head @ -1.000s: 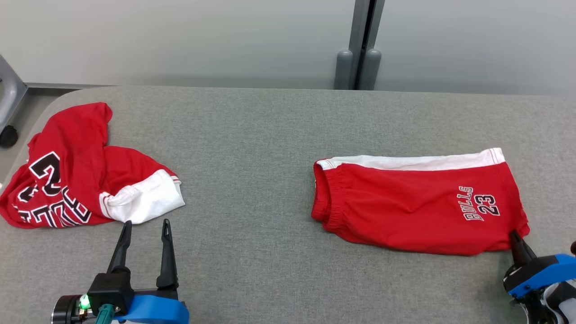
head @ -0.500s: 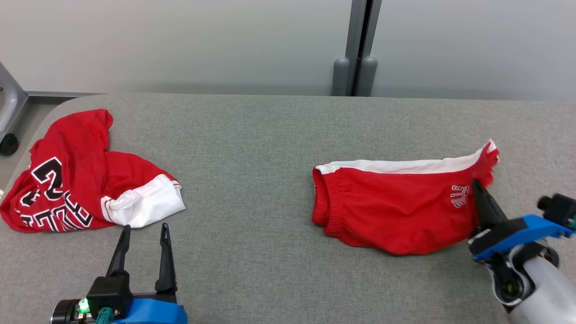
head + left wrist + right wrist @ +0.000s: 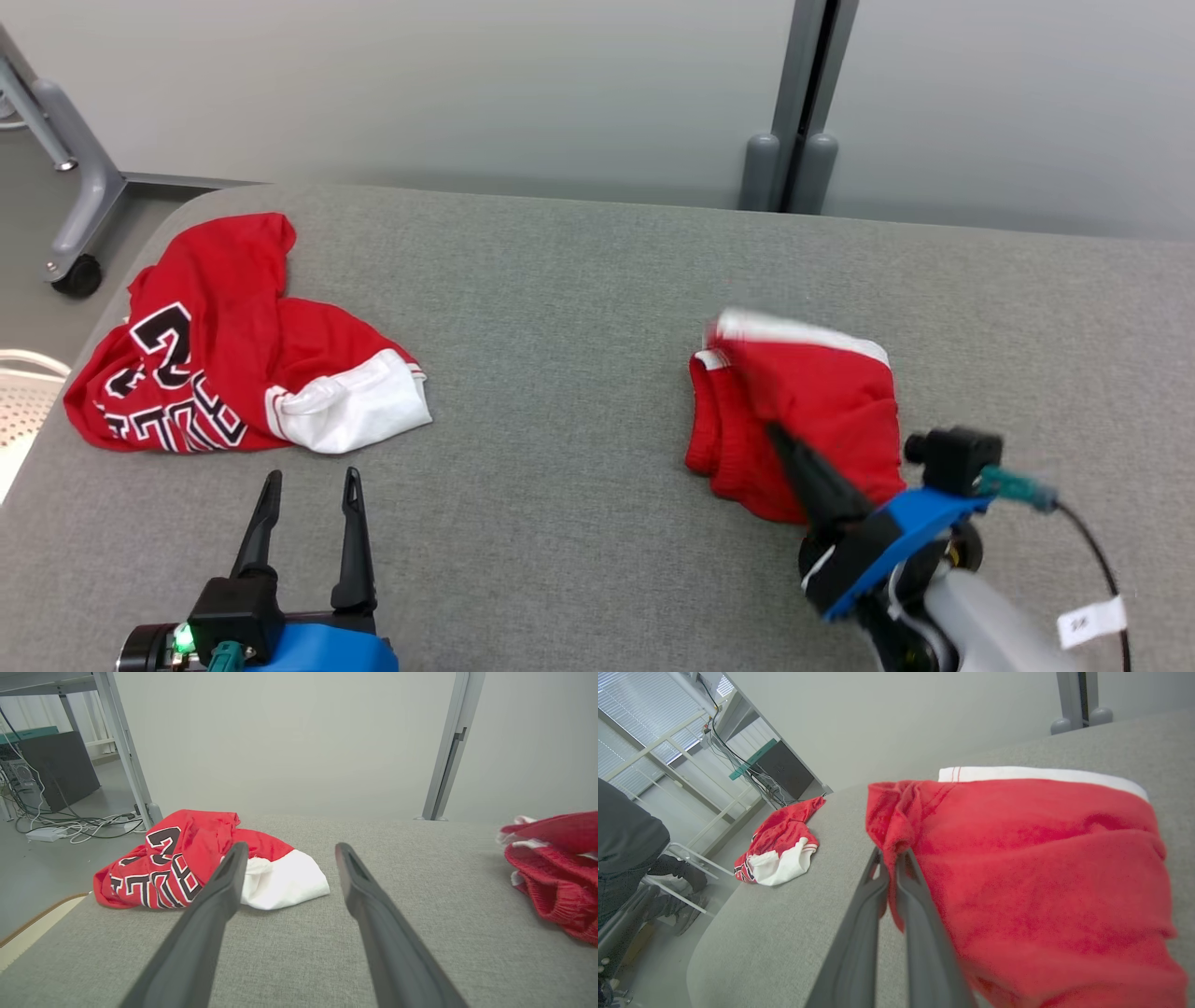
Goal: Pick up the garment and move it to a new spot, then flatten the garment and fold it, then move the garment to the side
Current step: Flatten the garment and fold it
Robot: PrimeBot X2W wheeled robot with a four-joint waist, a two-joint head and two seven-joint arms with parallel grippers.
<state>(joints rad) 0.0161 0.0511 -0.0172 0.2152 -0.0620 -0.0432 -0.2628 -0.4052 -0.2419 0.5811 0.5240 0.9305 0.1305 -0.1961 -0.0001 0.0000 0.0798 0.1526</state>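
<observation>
The garment, red shorts (image 3: 822, 392) with a white side stripe, lies doubled over right of the table's middle. My right gripper (image 3: 777, 435) comes in from the lower right and is shut on a red edge of the shorts (image 3: 1041, 858). In the right wrist view that pinched edge is lifted between the fingers of the right gripper (image 3: 890, 856). My left gripper (image 3: 312, 478) stands open near the front left with nothing between its fingers. In the left wrist view, the left gripper (image 3: 290, 849) points past the shorts (image 3: 556, 868), which sit at the far right.
A crumpled red jersey (image 3: 205, 355) with black-and-white lettering and a white sleeve lies at the left end of the grey table (image 3: 579, 280), just beyond my left fingertips. A wheeled frame leg (image 3: 79, 233) stands off the back-left corner. A seated person (image 3: 626, 844) is left of the table.
My right gripper has carried the shorts' right end up and over to the left, so the shorts now lie about half as wide. The head camera has shifted. The left arm has moved only slightly.
</observation>
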